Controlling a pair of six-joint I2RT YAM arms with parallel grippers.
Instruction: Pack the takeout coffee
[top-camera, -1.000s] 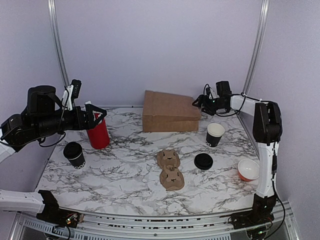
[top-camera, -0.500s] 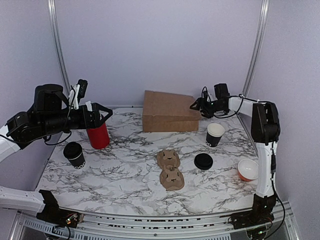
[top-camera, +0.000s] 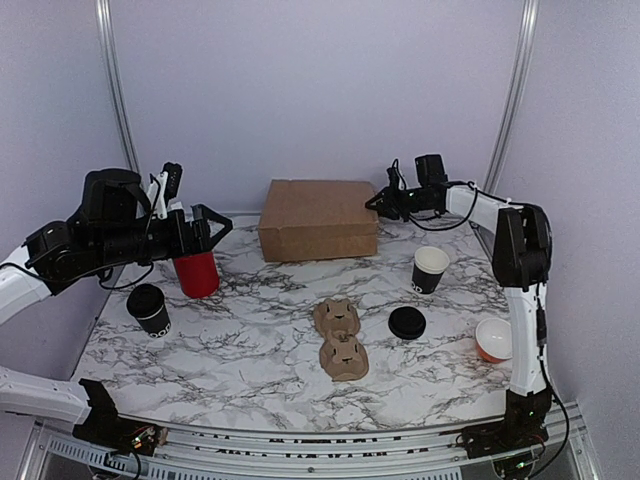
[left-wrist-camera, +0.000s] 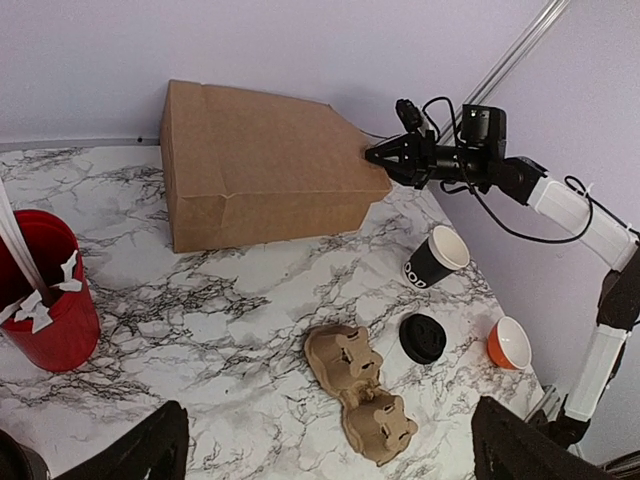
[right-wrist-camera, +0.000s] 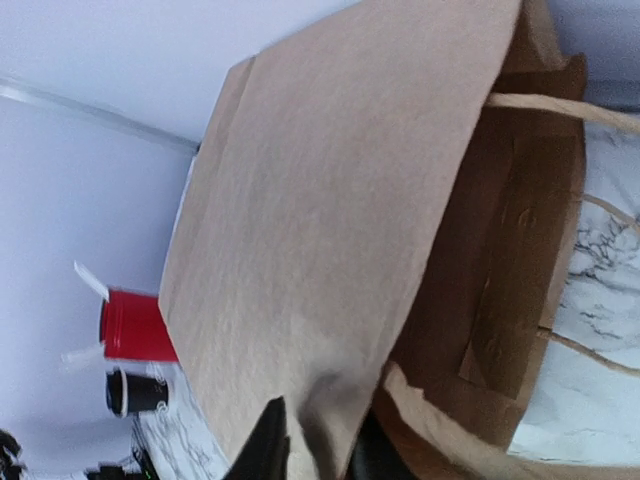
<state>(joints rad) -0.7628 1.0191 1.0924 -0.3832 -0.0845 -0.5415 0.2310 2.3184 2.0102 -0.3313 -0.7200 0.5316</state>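
1. A white marble-patterned table (top-camera: 250, 370) with dark veins is carrying everything. Pale lilac walls are closing it in at the back and sides, and metal posts (top-camera: 116, 100) are rising at the rear corners.
2. A brown paper bag (top-camera: 318, 220) is lying on its side at the back of the table, its mouth facing right. The right arm (top-camera: 520, 240) is reaching to that mouth, its jaws narrowing onto the upper paper edge and gripping it. The bag's far inside is sitting in shadow.
3. The left arm (top-camera: 100, 235) is hanging over the left side, its jaws spreading wide and holding nothing, partly covering the red cup (top-camera: 197, 275) below them.
4. A cardboard cup carrier (top-camera: 340, 338) is lying mid-table, in front of the bag.
5. The takeout coffee (top-camera: 150, 310), lid on, is standing near the left edge, just beside the red cup and well apart from the bag. The left wrist view is cutting it off at the bottom corner.
6. An open black cup (top-camera: 430, 270) is standing right of the bag, with an orange bowl (top-camera: 497, 340) nearer the right edge.
7. A loose black lid (top-camera: 407, 323) is lying between carrier and bowl.
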